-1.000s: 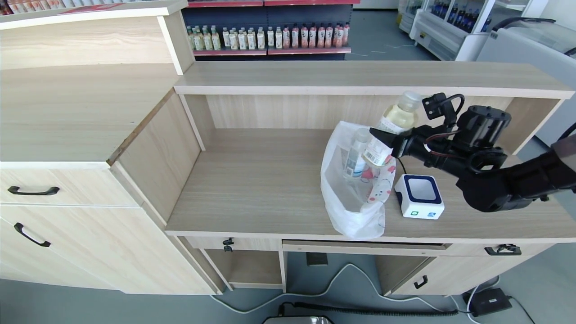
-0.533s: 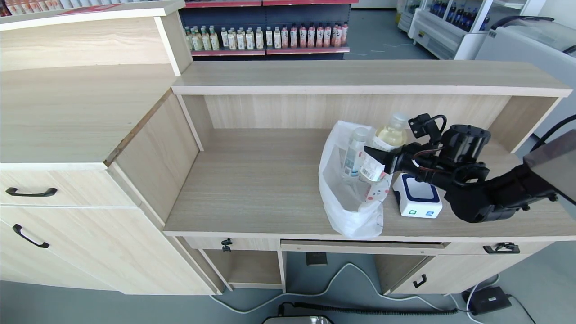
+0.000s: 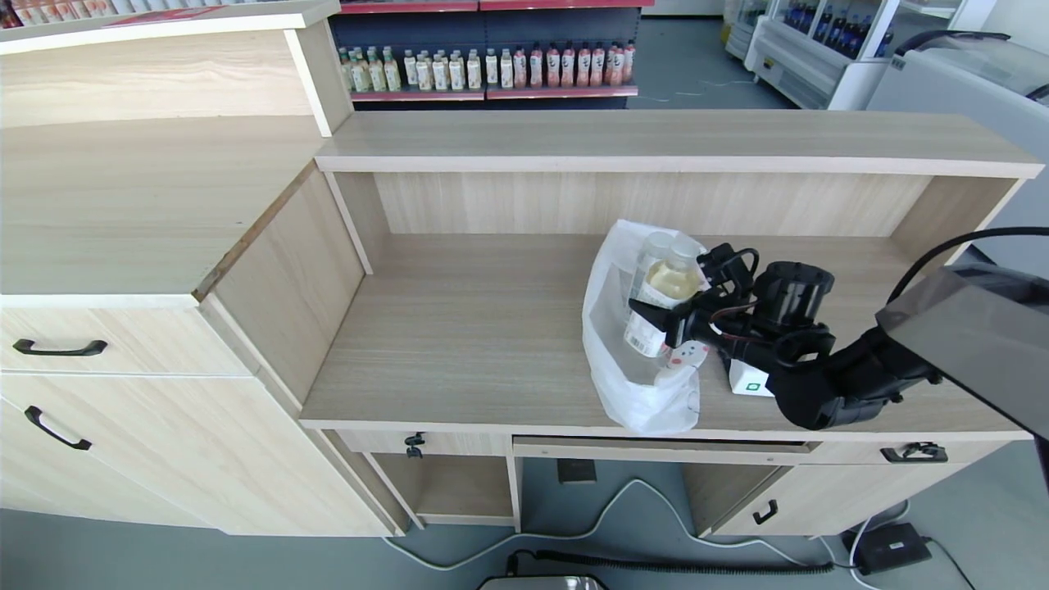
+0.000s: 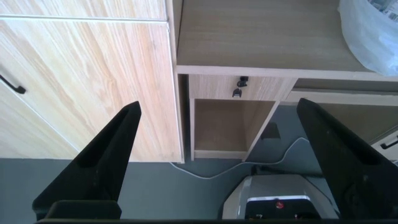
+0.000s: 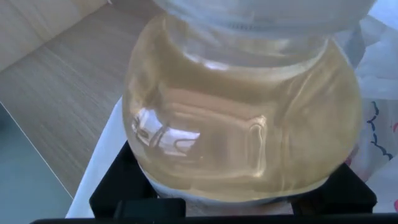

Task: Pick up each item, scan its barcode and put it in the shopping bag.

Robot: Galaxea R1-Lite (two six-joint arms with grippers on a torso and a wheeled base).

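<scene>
Right claw, head view: closed on the labelled lower half of a tilted bottle of pale yellow drink. The bottle is held at the open mouth of the white shopping bag, which stands on the worktop. A second bottle stands in the shopping bag just behind the first. The scanner lies just beside the shopping bag, largely hidden by the arm.

Left wrist view: left claw, its fingers spread wide with nothing between them, hangs off the front edge of the worktop, above the floor. A corner of the shopping bag rests on the worktop.

Right wrist view: the bottle sits clamped between the dark fingers of the right claw. Plastic of the shopping bag lies just beside it, and the worktop lies beyond.
</scene>
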